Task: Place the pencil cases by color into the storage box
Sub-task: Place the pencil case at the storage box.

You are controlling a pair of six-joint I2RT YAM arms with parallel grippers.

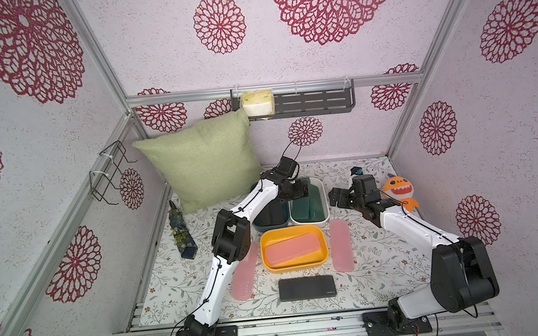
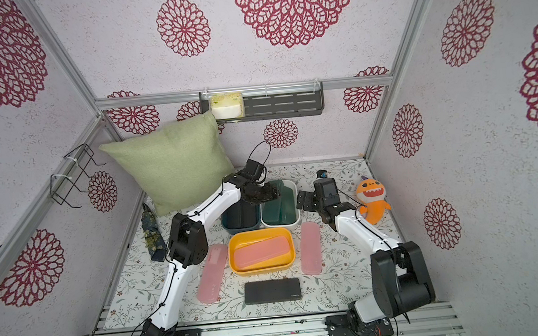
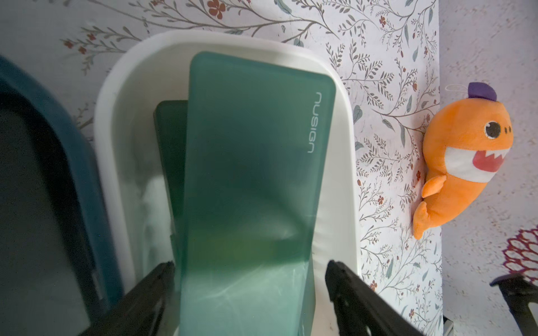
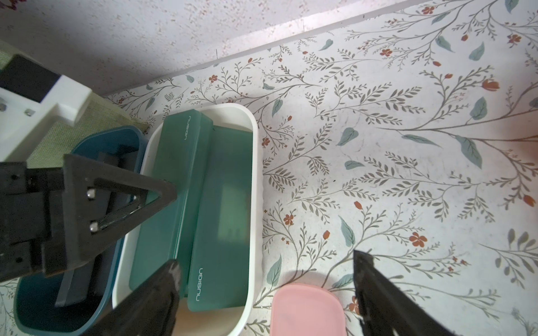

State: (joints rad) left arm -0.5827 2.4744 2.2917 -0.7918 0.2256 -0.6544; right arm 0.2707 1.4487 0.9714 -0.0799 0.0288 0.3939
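My left gripper [image 1: 303,190] [image 3: 250,264] hangs open over the white bin [image 1: 326,200]. Its fingers straddle the upper dark green pencil case [image 3: 247,174], with a gap on one side. That case leans on other green ones [image 4: 224,218] in the bin. The dark blue bin [image 1: 271,224] beside it holds black cases [image 4: 72,288]. A pink case [image 1: 293,249] lies in the yellow bin [image 1: 291,233]. Two pink cases [image 1: 245,274] [image 1: 341,245] flank it on the table, and a black case [image 1: 306,288] lies in front. My right gripper [image 1: 335,198] [image 4: 267,259] hovers open and empty, right of the white bin.
A green pillow [image 1: 204,161] leans at the back left, close behind the left arm. A folded umbrella [image 1: 181,231] lies by the left wall. An orange plush toy [image 1: 399,192] sits beside the right arm. A wall shelf [image 1: 315,101] holds a tissue pack [image 1: 257,103].
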